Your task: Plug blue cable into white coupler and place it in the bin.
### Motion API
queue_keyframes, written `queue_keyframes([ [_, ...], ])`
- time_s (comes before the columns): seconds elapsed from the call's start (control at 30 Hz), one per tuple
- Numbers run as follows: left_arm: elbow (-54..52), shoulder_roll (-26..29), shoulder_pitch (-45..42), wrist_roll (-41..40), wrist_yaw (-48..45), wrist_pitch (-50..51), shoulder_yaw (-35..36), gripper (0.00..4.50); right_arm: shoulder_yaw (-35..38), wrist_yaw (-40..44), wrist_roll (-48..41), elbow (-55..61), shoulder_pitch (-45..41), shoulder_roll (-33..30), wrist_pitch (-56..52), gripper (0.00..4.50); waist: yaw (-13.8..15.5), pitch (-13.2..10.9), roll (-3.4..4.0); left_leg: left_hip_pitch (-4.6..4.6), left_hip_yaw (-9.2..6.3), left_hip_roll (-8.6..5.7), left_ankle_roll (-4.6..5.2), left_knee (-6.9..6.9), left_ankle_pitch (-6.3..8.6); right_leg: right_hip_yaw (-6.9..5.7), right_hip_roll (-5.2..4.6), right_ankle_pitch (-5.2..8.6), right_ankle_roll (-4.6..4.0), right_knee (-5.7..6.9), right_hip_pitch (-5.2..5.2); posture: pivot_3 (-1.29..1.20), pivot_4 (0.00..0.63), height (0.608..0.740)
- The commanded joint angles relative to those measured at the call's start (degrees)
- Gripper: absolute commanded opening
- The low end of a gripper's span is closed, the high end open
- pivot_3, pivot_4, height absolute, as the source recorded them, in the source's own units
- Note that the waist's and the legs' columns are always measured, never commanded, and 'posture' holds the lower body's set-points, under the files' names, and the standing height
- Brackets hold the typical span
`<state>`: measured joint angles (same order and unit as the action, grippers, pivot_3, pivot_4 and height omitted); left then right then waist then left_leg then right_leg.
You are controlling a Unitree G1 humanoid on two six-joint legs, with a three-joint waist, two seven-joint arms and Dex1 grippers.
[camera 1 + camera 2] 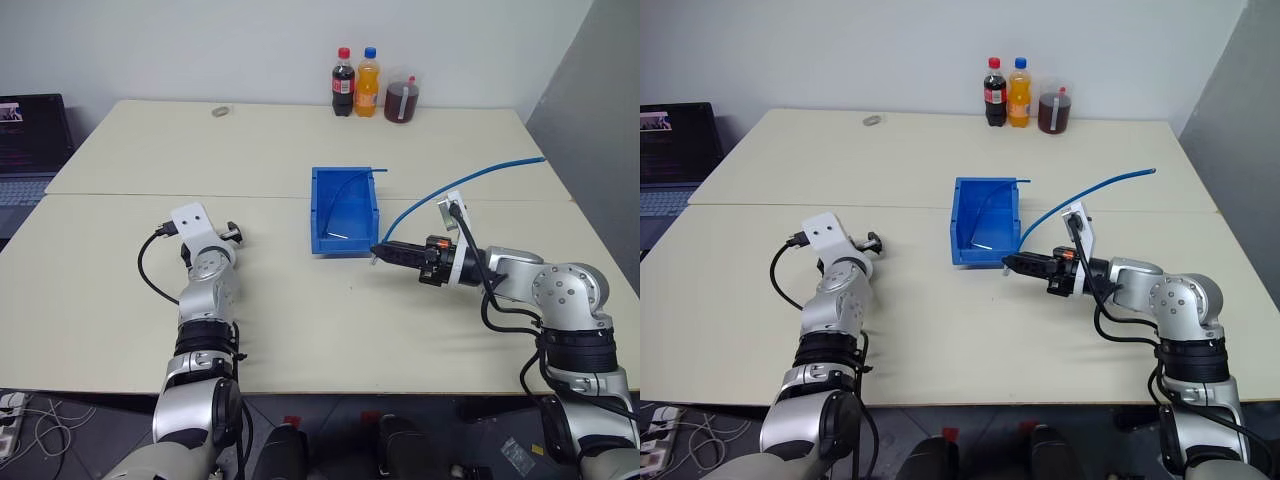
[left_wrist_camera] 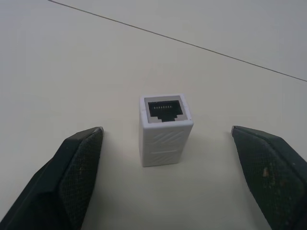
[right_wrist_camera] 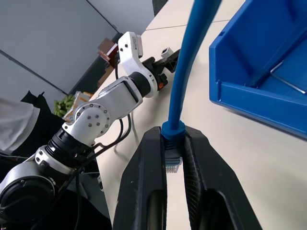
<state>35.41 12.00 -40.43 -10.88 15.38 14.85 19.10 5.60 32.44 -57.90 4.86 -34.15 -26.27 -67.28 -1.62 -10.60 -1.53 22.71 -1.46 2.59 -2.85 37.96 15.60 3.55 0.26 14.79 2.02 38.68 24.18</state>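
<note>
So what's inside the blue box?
Inside the bin I see a thin line curving across its floor and a short pale streak; what they are is unclear. Its near wall hides the front floor strip.

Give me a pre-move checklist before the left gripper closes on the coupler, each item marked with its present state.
1. White coupler sits between the left gripper fingers: ok.
2. Left gripper open, fingers clear of the coupler on both sides: ok.
3. Coupler lies flat on the table, socket opening facing up and away from the gripper: ok.
4. Right gripper shut on the blue cable just behind the plug: ok.
5. Plug tip exposed between the right fingers, ready for insertion: ok.
6. Bin free to receive the joined pair: cannot tell; something thin already lies inside.
</note>
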Motion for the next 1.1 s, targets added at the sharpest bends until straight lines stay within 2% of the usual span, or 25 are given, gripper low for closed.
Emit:
queue_keyframes([
  [0.03, 2.96, -0.15, -0.4, 0.95, 2.13, 0.11, 0.29, 4.32, 1.82, 0.01, -0.68, 2.22, -0.37, -0.42, -0.07, 0.2, -0.01, 0.0, 0.0, -0.01, 0.01, 0.0, 0.0, 0.0, 0.0, 0.01, 0.0, 0.0, 0.0, 0.01, 0.0, 0.0, 0.15, 0.74],
  [0.37, -0.01, -2.27, 2.39, 2.79, 7.24, 1.87, -0.13, 2.39, 1.4, 0.49, -0.14, 2.74, 0.01, -0.34, 0.45, 0.2, 0.03, 0.01, 0.01, -0.01, 0.02, -0.03, -0.01, 0.0, 0.0, 0.01, -0.06, 0.0, 0.0, 0.01, -0.01, 0.0, 0.15, 0.74],
  [0.63, 1.96, 0.27, 0.83, 3.57, 3.17, 0.05, -1.7, 0.78, 1.48, 0.73, 0.54, 1.41, -0.17, 0.21, 0.93, 0.2, -0.06, 0.02, 0.02, -0.07, 0.03, -0.06, -0.01, 0.0, -0.01, 0.01, -0.06, 0.0, 0.0, 0.06, -0.02, 0.0, 0.15, 0.74],
  [0.87, 1.46, 2.0, 1.48, 5.82, 2.78, -0.19, -3.33, 0.78, 0.89, 0.78, 1.97, 1.07, -0.13, 0.78, 2.17, 0.2, -0.09, 0.02, 0.02, -0.08, 0.02, -0.05, -0.01, 0.0, -0.01, 0.01, -0.06, 0.0, 0.01, 0.11, -0.02, 0.0, 0.15, 0.74],
  [1.0, -7.54, 4.01, 5.08, 3.3, -9.47, 5.26, -7.14, 0.78, 1.07, 0.64, 2.31, 2.74, 0.12, 0.61, 2.02, 0.2, -0.15, 0.02, 0.02, -0.07, 0.03, -0.05, -0.02, -0.01, -0.01, 0.01, -0.06, 0.0, 0.0, 0.11, -0.01, 0.0, 0.15, 0.74],
  [1.1, -17.71, 10.66, 8.81, 1.72, -24.75, 11.54, -12.94, 0.78, 0.22, 1.67, 3.5, 3.96, -1.23, -0.66, 2.96, 0.2, -0.29, 0.02, 0.03, -0.06, 0.03, -0.04, -0.03, -0.04, -0.01, 0.01, -0.06, 0.0, 0.0, 0.13, 0.02, 0.0, 0.15, 0.74],
])
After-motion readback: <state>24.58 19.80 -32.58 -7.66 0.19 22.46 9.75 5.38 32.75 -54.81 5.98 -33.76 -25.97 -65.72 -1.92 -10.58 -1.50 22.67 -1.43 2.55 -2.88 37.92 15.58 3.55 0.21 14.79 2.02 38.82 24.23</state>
